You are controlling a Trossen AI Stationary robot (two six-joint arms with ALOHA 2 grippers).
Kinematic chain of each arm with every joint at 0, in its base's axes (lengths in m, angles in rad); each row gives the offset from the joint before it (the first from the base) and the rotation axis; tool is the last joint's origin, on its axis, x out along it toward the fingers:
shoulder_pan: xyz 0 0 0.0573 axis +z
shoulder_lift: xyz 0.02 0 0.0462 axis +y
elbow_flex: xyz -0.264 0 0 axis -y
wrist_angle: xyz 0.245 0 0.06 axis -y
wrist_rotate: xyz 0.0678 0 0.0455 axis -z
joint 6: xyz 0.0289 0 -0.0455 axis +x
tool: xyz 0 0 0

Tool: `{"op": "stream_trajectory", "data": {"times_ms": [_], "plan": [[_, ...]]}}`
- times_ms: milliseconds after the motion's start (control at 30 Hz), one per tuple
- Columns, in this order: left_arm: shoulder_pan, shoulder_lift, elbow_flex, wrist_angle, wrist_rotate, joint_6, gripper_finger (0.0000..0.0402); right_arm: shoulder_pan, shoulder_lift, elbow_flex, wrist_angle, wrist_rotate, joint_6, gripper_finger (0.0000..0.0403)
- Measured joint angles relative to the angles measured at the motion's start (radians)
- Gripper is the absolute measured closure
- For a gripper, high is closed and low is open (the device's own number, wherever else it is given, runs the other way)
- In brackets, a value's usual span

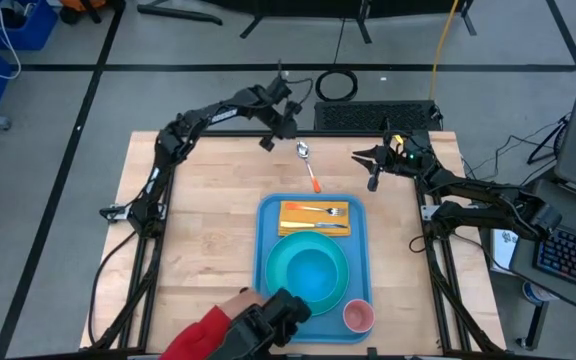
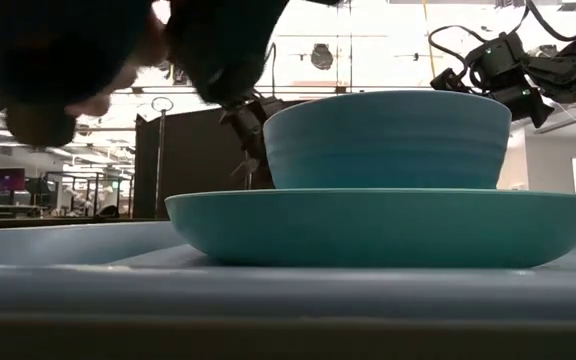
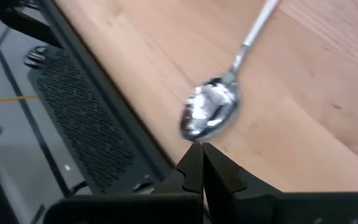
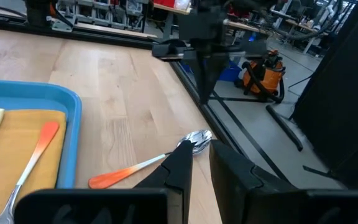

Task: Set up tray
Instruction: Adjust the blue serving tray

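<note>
A spoon [image 1: 309, 167] with a metal bowl and an orange handle lies flat on the wood table beyond the tray's far rim. It also shows in the left wrist view as spoon [image 3: 211, 109] and in the right wrist view as spoon [image 4: 146, 165]. My left gripper [image 3: 201, 151] is shut, its tips just short of the spoon's bowl; from above it is the left gripper [image 1: 278, 135]. My right gripper [image 1: 370, 168] hovers open to the spoon's right, seen from the wrist as right gripper [image 4: 196, 163]. The light-blue tray [image 1: 266, 250] carries a yellow napkin [image 1: 313, 218] with a fork, and a turquoise bowl [image 2: 388, 140] on a plate [image 2: 388, 225].
A pink cup [image 1: 358, 316] stands in the tray's near right corner. A person's bare hand with a red sleeve [image 1: 253, 322] reaches over the table's near edge by the tray. A black mat [image 1: 376, 115] lies just past the far edge. Bare wood lies left of the tray.
</note>
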Motion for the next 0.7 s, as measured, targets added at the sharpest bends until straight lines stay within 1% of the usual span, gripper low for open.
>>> {"op": "stream_trajectory", "data": {"times_ms": [167,233,333,400,467,533,600,700], "plan": [[0.006,0.013,0.053,-0.023,0.004,-0.014,0.0401,0.000,0.000,0.000,0.000,0.000,-0.003,0.0358],[0.013,0.012,0.061,-0.021,0.009,-0.062,0.0401,0.000,0.001,0.000,0.000,0.000,-0.004,0.0358],[0.029,0.012,0.061,-0.036,0.037,-0.176,0.0401,0.000,0.001,0.000,0.000,0.000,-0.004,0.0358],[0.039,0.008,0.061,-0.035,0.088,-0.284,0.0398,0.000,0.001,0.000,0.000,0.000,0.011,0.0358],[0.048,-0.003,0.061,-0.022,0.149,-0.442,0.0395,0.000,0.001,0.000,-0.001,-0.001,0.043,0.0359],[0.058,-0.019,0.061,-0.015,0.211,-0.567,0.0394,0.000,0.001,0.017,-0.045,0.000,0.091,0.0365],[0.068,-0.033,0.061,-0.022,0.275,-0.651,0.0398,0.000,0.004,0.058,-0.142,0.000,0.158,0.0380],[0.084,-0.045,0.061,-0.022,0.373,-0.788,0.0398,0.000,0.030,0.155,-0.348,0.001,0.252,0.0399]]}}
